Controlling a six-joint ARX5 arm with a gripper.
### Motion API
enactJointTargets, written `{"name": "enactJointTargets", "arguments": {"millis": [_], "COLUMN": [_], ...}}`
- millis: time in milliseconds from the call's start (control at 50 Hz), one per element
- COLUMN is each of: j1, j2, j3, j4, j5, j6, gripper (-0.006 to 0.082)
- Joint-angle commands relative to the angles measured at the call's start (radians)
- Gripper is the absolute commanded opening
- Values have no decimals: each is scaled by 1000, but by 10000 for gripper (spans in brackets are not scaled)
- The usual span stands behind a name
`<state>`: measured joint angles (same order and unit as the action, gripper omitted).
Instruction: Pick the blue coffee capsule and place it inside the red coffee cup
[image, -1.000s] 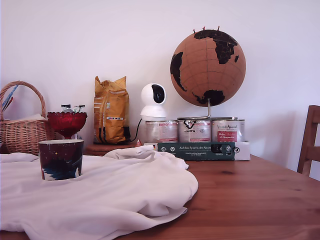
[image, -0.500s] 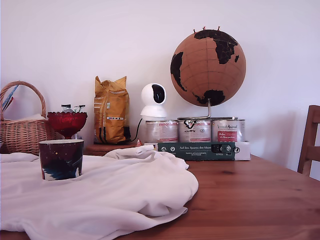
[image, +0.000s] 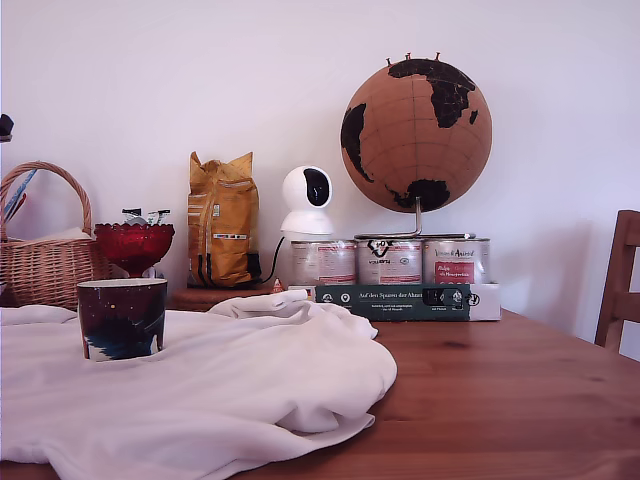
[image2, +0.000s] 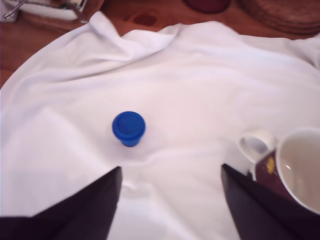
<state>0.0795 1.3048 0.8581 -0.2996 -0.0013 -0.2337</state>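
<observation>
Hovering spread wide and empty, the gripper (image2: 170, 200) hangs above the white cloth (image2: 190, 100); the capsule (image2: 129, 127) stands on it, apart from the cup (image2: 292, 172) (pale inside, with a handle).

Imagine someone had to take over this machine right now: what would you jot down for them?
Pincer: open, empty, hovering above the white cloth.
Blue coffee capsule: standing on the cloth, ahead of the pincer, untouched.
Red coffee cup: upright on the cloth beside the pincer, nothing visible inside.
Done: nothing yet.
Left: lower onto the capsule, grip it, carry it to the cup, drop it in.
</observation>
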Motion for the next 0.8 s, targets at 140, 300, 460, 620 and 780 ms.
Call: {"name": "enactJointTargets", "arguments": {"millis": [140,300,460,620,780], "j1": [78,114,124,124,124], "j2": [111,200,296,375,451], "j3": [73,112,152,187,243], "j4": [-27,-34,-25,-13,-11], "j5": [63,149,170,169,169], "j6": [-6,-2,8,32,37], "gripper": [694,693,693,693,692]}}
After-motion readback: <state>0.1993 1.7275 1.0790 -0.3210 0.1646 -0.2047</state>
